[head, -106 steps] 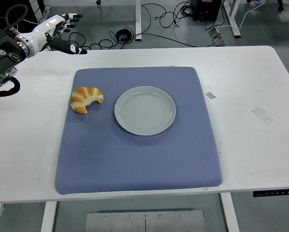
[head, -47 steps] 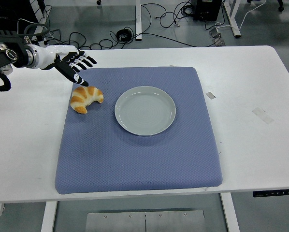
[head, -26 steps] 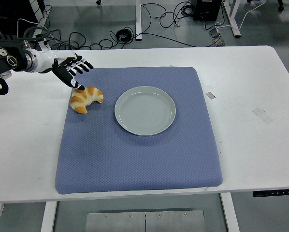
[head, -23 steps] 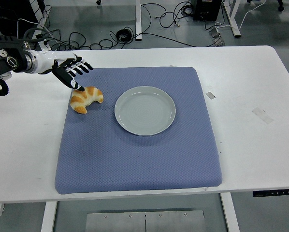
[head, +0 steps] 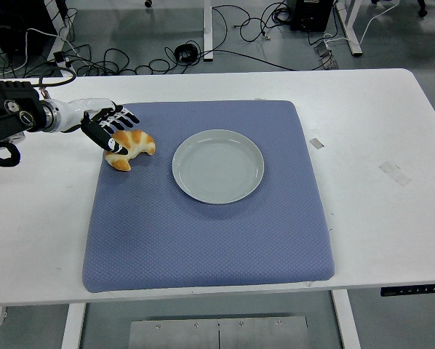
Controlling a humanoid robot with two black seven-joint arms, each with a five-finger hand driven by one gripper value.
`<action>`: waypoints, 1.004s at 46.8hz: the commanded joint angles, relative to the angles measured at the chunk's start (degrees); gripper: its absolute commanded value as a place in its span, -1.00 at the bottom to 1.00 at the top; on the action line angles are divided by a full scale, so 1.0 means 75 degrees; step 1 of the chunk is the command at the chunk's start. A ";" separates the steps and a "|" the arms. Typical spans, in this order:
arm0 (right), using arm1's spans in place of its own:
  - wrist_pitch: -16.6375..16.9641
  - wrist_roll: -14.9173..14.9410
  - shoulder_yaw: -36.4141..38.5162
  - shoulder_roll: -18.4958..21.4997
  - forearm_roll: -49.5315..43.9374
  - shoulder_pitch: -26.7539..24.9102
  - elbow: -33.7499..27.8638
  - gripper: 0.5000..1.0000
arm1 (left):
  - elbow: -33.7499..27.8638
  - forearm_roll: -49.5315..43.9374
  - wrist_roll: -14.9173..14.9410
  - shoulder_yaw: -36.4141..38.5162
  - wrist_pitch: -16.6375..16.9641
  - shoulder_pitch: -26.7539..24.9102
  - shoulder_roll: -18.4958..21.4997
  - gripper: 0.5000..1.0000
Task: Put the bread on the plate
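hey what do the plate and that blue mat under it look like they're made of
The plate looks like glazed ceramic, possibly melamine: pale grey-green, smooth, with a soft sheen and a raised rim. The mat looks like padded fabric or foam: matte blue, with a fine dotted weave texture, rounded corners and a thick, soft-looking edge.

Golden croissant (head: 130, 148) left of empty plate (head: 218, 166).

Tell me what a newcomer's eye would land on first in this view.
Probably the golden croissant at the left edge of the blue mat, with the left hand right against it, fingers spread over its top. Next, the empty pale plate just to its right, mid-mat. The right arm is not in view.
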 commanded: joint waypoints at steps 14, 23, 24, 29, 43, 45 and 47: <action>0.0000 0.0000 0.0000 0.0000 -0.0001 0.0001 0.0000 1.00 | 0.0001 -0.0074 -0.0020 -0.0011 0.0131 0.0064 -0.0165 0.24; 0.0000 0.0000 0.0000 0.0000 -0.0001 0.0001 0.0000 1.00 | 0.0001 -0.0074 -0.0008 -0.0011 0.0131 0.0064 -0.0224 0.22; 0.0000 0.0000 0.0000 0.0000 -0.0001 0.0001 0.0000 1.00 | 0.0001 -0.0074 -0.0019 -0.0011 0.0131 0.0064 -0.0224 0.22; 0.0000 0.0000 0.0000 0.0000 -0.0001 -0.0011 0.0000 1.00 | 0.0001 -0.0074 -0.0019 -0.0011 0.0131 0.0064 -0.0236 0.20; 0.0000 0.0000 0.0000 0.0000 -0.0001 0.0001 0.0000 1.00 | 0.0001 -0.0086 -0.0020 -0.0011 0.0131 0.0064 -0.0294 0.20; 0.0000 0.0000 0.0000 0.0000 -0.0001 0.0001 0.0000 1.00 | 0.0001 -0.0086 -0.0020 -0.0011 0.0131 0.0064 -0.0294 0.20; 0.0000 0.0000 0.0000 0.0000 -0.0001 0.0001 0.0000 1.00 | 0.0001 -0.0086 -0.0020 -0.0011 0.0131 0.0064 -0.0294 0.19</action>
